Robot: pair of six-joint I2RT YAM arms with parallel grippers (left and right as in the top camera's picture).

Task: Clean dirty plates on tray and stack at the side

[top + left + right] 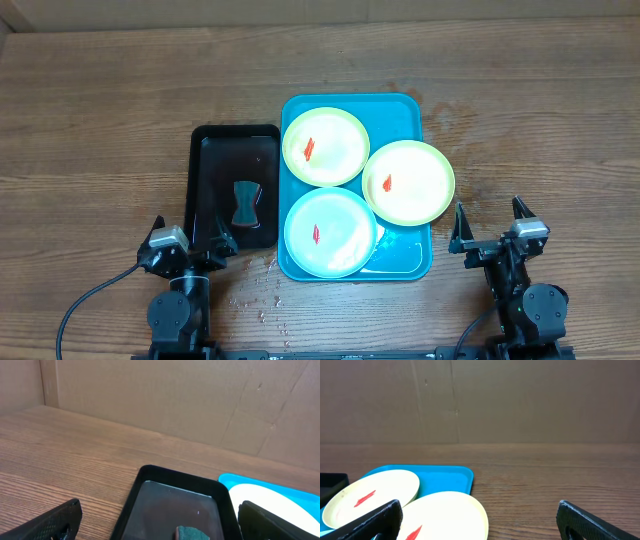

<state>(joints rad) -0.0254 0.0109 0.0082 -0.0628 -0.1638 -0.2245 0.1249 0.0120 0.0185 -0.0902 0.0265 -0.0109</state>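
The teal-blue tray [408,262] lies at the table's middle and holds three plates, each with a red smear. One yellow-green plate [325,146] is at the back, another [408,181] overhangs the tray's right rim, and the mint-white plate [330,231] is at the front. My left gripper [188,242] is open and empty, raised at the front left, near the black tray. My right gripper [492,225] is open and empty, at the front right beside the tray. The right wrist view shows both yellow-green plates [372,494] [450,517] and the tray [447,478].
A black tray [207,180] lies left of the teal tray and holds a dark sponge [246,203], also in the left wrist view [190,533]. Water drops [268,290] lie on the table in front. A cardboard wall [520,400] stands behind the table.
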